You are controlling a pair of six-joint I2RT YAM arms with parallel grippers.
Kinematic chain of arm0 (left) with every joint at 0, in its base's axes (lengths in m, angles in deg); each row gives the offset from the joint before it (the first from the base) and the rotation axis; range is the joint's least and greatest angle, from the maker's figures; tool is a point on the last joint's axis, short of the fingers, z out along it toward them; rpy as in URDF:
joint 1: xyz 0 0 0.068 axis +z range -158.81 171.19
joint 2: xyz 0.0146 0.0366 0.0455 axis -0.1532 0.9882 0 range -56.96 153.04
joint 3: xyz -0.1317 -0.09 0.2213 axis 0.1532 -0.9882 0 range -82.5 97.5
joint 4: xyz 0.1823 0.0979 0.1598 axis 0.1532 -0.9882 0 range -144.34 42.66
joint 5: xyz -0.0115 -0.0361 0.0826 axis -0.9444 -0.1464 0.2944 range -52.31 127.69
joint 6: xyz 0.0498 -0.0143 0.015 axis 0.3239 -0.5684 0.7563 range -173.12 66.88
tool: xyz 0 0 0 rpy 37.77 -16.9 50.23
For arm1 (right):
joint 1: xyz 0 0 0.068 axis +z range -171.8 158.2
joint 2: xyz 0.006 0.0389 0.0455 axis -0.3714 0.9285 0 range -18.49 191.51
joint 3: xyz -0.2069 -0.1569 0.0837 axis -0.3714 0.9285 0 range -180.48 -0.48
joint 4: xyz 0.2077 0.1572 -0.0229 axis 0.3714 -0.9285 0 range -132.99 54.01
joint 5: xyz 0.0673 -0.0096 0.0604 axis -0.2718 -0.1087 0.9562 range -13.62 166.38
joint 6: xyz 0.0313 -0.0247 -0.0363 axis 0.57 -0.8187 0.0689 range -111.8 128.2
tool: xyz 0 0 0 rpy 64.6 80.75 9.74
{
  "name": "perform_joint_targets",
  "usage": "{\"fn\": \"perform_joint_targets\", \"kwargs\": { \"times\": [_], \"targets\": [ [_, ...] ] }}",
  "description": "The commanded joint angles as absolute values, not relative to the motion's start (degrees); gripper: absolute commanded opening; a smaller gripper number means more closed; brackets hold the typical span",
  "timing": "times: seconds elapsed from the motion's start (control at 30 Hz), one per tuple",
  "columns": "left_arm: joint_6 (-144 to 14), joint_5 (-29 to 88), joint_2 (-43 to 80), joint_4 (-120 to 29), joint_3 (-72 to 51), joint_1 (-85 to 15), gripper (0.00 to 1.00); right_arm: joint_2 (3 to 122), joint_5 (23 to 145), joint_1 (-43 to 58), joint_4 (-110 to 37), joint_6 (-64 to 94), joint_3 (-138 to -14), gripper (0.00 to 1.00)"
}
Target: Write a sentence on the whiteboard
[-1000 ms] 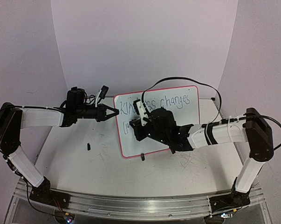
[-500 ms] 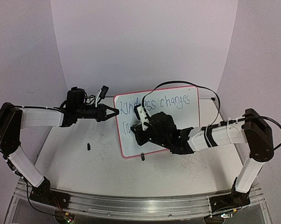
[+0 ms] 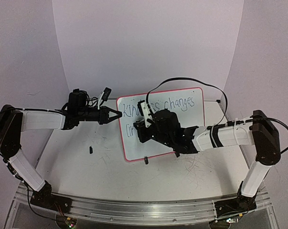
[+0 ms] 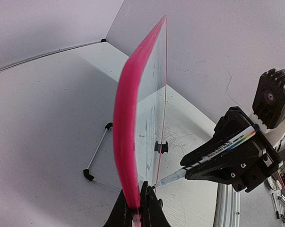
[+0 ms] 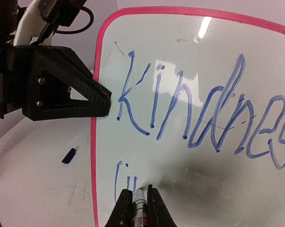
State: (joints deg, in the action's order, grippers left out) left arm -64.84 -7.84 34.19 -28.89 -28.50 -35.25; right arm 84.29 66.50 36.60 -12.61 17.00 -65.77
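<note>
Your left hand [image 3: 116,115] is staying clamped on the edge of the board [image 3: 194,121] at the middle of the counter [image 3: 86,167], while your right hand [image 5: 137,195], clamped on the marker [image 5: 140,204], is shifting in small strokes, so the second line of the sentence [image 5: 194,109] is only beginning.

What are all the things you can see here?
whiteboard: one, white with a pink frame, standing mid-table
sentence: two lines, blue, on the whiteboard; the second is only begun
marker: one, white with a rainbow stripe, tip at the whiteboard
small piece: one, dark blue, maybe the cap, on the table near the left arm
clip feet: two, black, at the whiteboard's near edge
wire stand: one, silver with black tips, behind the whiteboard
cable: one, black, looping over the whiteboard
table: one, white and scuffed
left gripper: black, shut on the whiteboard's frame
right gripper: black, shut on the marker
</note>
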Motion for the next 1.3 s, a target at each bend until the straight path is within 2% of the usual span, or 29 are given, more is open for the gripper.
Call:
{"fn": "perform_joint_targets", "kwargs": {
  "times": [0.0, 0.23, 0.5, 0.8, 1.27],
  "targets": [
    [-59.2, -6.1, 34.2, -30.2, -26.9, -35.9, 0.0, 83.6, 61.2, 34.2, -11.8, 15.5, -68.4, 0.0],
    [-59.2, -6.1, 34.2, -30.2, -26.8, -35.9, 0.0, 81.7, 62.0, 34.1, -11.9, 15.7, -67.5, 0.0],
    [-59.3, -6.2, 34.2, -30.2, -26.7, -35.9, 0.0, 76.2, 68.1, 34.1, -10.2, 17.6, -62.7, 0.0],
    [-59.2, -6.1, 34.2, -30.3, -26.9, -35.9, 0.0, 79.8, 72.7, 34.3, -9.3, 19.4, -62.5, 0.0],
    [-59.1, -6.0, 34.4, -30.4, -26.8, -35.9, 0.0, 82.6, 72.8, 34.4, -9.5, 19.7, -63.2, 0.0]
  ]
}}
